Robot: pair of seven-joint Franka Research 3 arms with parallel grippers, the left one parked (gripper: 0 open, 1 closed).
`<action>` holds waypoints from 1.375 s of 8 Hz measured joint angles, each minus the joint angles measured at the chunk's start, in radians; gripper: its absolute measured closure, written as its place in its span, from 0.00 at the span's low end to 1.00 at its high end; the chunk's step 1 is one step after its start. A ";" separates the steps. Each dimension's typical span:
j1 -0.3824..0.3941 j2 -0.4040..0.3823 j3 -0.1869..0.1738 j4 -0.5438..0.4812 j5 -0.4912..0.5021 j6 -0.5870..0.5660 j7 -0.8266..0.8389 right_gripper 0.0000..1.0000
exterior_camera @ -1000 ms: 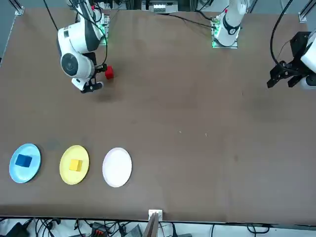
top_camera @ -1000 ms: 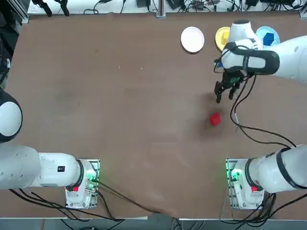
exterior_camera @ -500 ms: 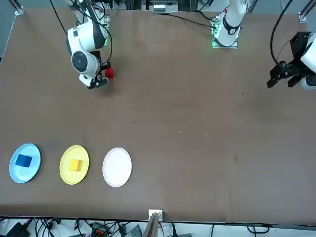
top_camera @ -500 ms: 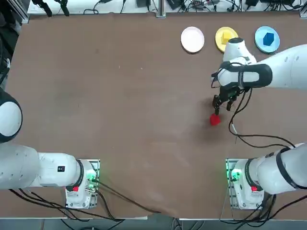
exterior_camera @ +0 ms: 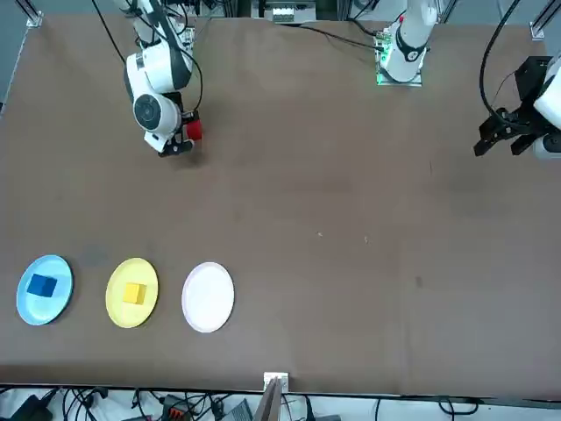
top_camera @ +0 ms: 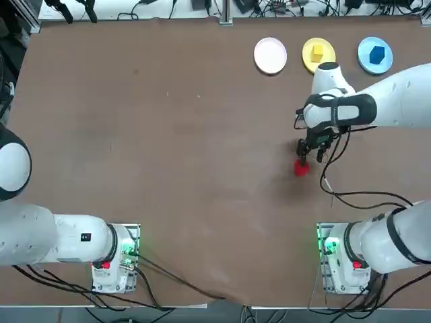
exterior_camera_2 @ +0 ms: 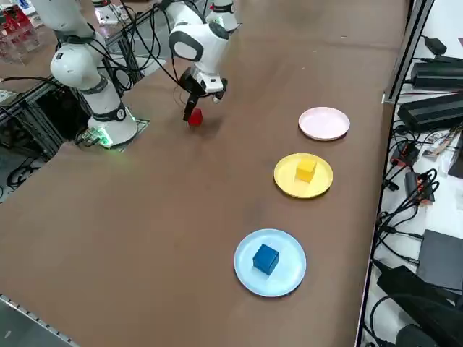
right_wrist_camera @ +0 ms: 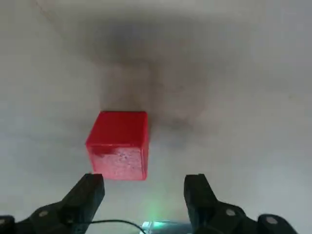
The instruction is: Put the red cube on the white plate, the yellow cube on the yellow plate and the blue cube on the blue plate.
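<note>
The red cube sits flat on the brown worktop, one face up; as a cube it has no long axis, and from above its edges lie slightly askew to the worktop's edges. It is well apart from the three plates. The right gripper hangs just above the cube, pointing down, its two fingers spread wide with nothing between them. In the wrist view the cube lies just ahead of the fingertips and nearer to one finger than to the other; no contact shows.

Along the far edge of the worktop, as seen from the robot, the plates stand in a row: the white plate bare, beside it the yellow plate with the yellow cube on it, then the blue plate carrying the blue cube.

The worktop is a plain, matt brown sheet. Black cables and power units crowd the floor beyond the plates' edge, and the arm bases show green lights.
</note>
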State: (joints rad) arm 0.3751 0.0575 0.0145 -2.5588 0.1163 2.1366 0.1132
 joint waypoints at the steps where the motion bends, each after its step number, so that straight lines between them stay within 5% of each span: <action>1: 0.011 0.000 0.000 0.000 0.007 0.014 0.006 0.00; 5: 0.091 0.043 0.000 -0.004 0.015 0.095 0.058 0.00; 11: 0.091 0.083 -0.004 -0.013 0.015 0.112 0.058 0.01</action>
State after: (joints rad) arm 0.4660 0.1405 0.0106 -2.5720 0.1314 2.2482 0.1713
